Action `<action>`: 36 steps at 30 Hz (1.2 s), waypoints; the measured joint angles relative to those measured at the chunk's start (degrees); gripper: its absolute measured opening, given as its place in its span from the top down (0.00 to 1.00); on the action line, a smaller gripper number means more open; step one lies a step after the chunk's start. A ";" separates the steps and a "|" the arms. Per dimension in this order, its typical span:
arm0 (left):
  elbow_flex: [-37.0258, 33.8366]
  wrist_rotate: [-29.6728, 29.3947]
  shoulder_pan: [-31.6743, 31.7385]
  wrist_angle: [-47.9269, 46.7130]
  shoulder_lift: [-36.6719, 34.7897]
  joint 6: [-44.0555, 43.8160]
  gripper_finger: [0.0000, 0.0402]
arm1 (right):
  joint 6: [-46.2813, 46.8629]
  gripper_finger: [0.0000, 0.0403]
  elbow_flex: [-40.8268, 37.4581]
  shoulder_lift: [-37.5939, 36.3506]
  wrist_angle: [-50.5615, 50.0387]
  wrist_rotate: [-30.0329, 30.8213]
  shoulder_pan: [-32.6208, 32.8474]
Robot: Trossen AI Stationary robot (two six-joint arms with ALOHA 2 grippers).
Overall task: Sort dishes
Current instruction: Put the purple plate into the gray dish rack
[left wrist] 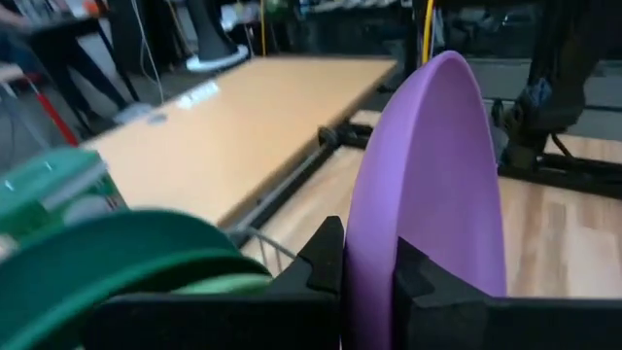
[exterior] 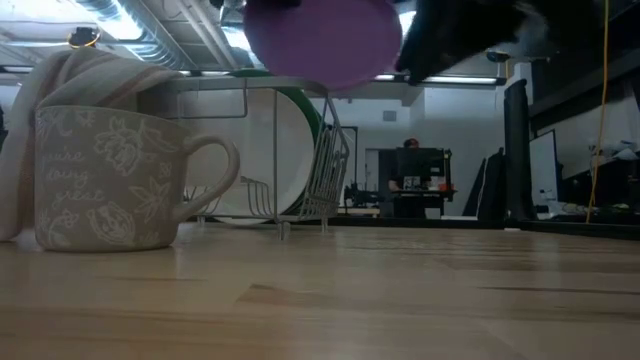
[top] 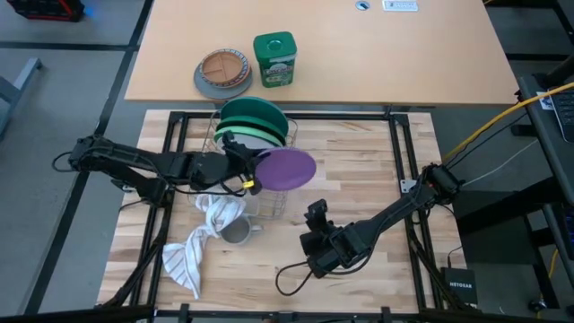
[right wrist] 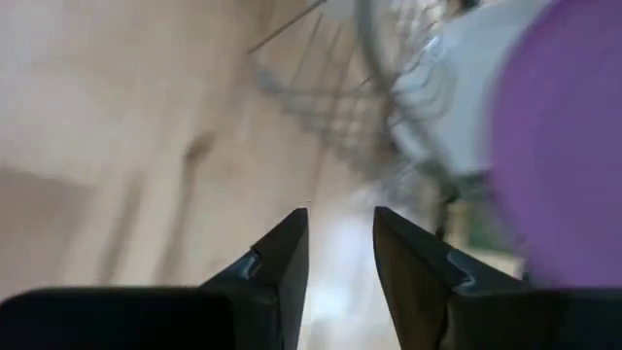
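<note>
My left gripper (top: 254,177) is shut on the small purple plate (top: 287,168), held in the air beside the wire dish rack (top: 269,199). The plate also shows at the top of the low view (exterior: 320,40). The darker green plate (top: 254,114), the teal plate (top: 256,128) and the white plate (exterior: 262,150) stand on edge in the rack. My right gripper (top: 316,212) is open and empty above the table, to the right of the rack, its fingers (right wrist: 282,262) apart. My left gripper pinches the purple plate's rim (left wrist: 369,255) between its two fingers, one finger (left wrist: 326,261) on each face. The fingers come level from the table's left. The plate stands out beyond the fingertips, tilted on edge and lifted clear of the table and the rack.
A patterned grey mug (top: 235,231) and a striped cloth (top: 193,256) lie near the rack's front. On the far tan table stand a tan and grey divided plate (top: 222,72) and a green canister (top: 273,58). Bare wood lies to the right.
</note>
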 joint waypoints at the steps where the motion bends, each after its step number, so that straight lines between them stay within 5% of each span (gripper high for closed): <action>1: 0.00 -0.24 0.15 0.57 -0.44 1.76 0.97 | 2.75 0.70 0.00 0.00 -1.32 -1.54 -0.01; 6: 0.02 -0.39 1.05 1.44 -4.28 8.73 0.97 | 15.88 0.70 -0.02 0.00 -11.61 -8.09 -1.13; 11: 0.07 -0.45 1.04 -2.70 -9.32 16.17 0.97 | 21.89 0.70 -3.59 -0.27 -18.10 -5.89 -2.26; 22: 0.11 -0.43 3.66 -23.21 -15.32 21.54 0.97 | 21.78 0.70 -19.91 -0.35 -13.95 -4.79 -9.88; 28: 0.09 0.14 9.05 -25.62 -14.62 27.55 0.97 | 20.70 0.70 -22.43 -0.35 -8.94 -6.68 -14.58; 36: 0.09 7.89 14.95 -25.58 -12.50 30.54 0.97 | 9.10 0.70 -22.40 -0.35 -3.31 -12.19 -19.65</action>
